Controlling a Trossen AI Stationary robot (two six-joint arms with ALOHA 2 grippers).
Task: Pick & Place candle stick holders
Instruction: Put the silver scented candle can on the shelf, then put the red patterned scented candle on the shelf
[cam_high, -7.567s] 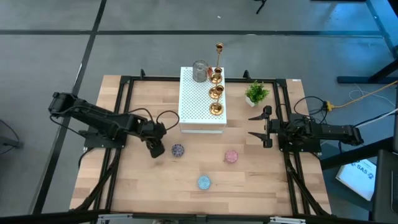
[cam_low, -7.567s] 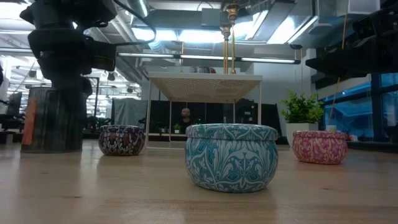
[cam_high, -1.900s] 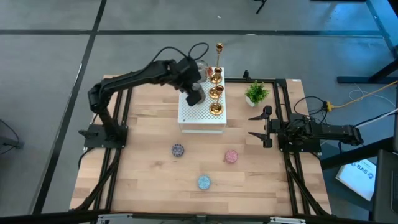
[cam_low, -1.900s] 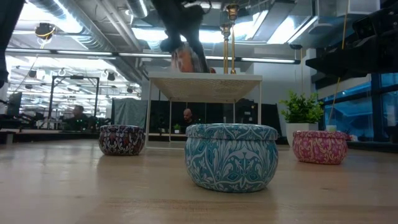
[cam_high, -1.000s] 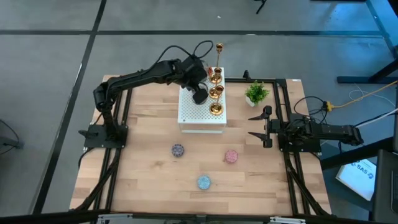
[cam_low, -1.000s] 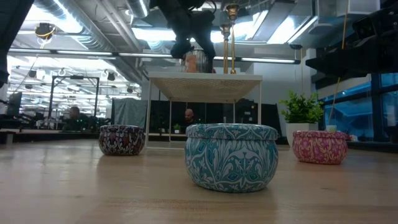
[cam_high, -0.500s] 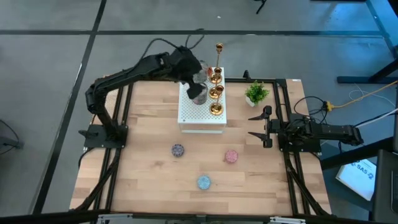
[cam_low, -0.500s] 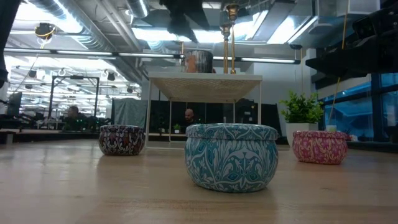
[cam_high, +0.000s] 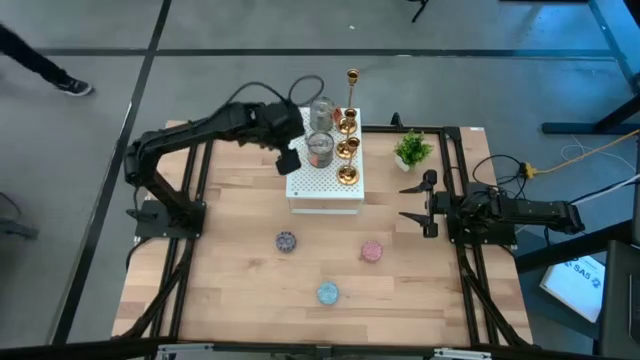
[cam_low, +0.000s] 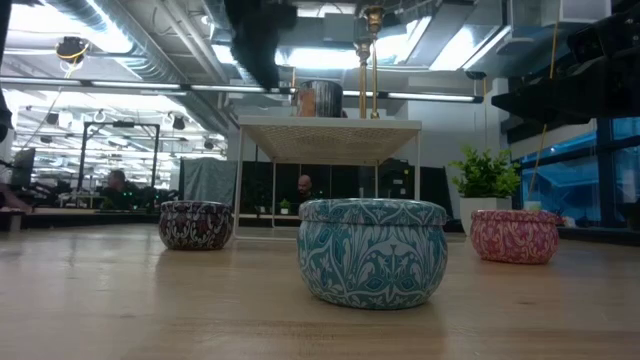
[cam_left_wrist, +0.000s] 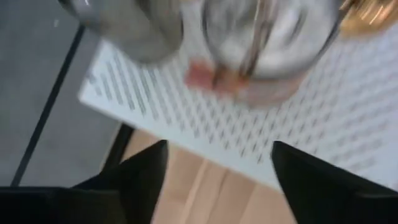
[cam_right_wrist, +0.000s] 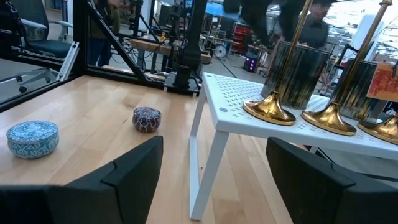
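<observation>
Overhead, left claw (cam_high: 289, 161) hangs open beside the silvery cup (cam_high: 320, 148) on the white box (cam_high: 325, 190).

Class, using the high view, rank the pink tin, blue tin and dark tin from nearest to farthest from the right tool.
1. Pink tin, just in front of the right tool.
2. Blue tin, at the table's front.
3. Dark tin, toward the left arm's side.

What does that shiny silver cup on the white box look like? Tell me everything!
The silver cup is a short, shiny metal-looking cylinder with an orange patch on its side. It stands upright on the white perforated box, beside a second silvery cup and the gold holders. The left end effector is open, close by, not touching it.
</observation>
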